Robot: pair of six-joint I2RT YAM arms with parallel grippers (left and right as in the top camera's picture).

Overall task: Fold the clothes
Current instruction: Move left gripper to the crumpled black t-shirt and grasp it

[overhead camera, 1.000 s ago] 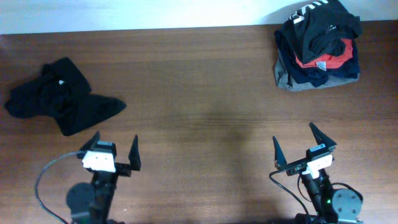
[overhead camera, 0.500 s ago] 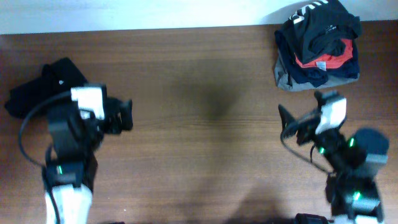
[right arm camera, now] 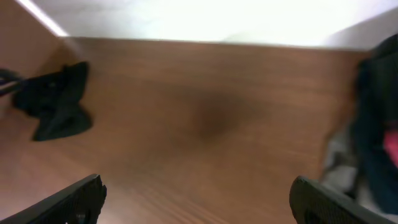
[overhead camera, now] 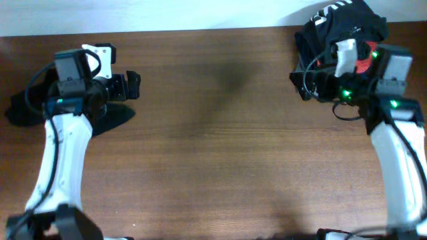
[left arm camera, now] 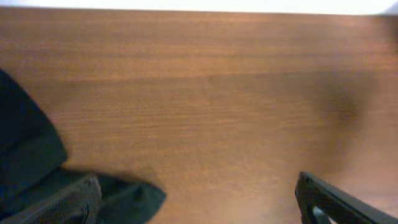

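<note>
So, from overhead we've got the black T-shirt [overhead camera: 113,117] crumpled at the left end of the table [overhead camera: 213,153], mostly hidden under the left arm. The left gripper [overhead camera: 132,87] hangs just beside it, jaws spread wide with nothing in them. The right gripper [overhead camera: 299,85] is just as wide and empty, over by the heap of other garments [overhead camera: 343,20] and well apart from the shirt.

Left wrist view: a dark fold of the shirt sits at the lower left, with bare wood between the jaws.

Right wrist view: the shirt is a far-off lump.

We reckon it's light, floppy and not slippery. So we'd pinch a hem or shoulder edge and spread it flat first.
</note>
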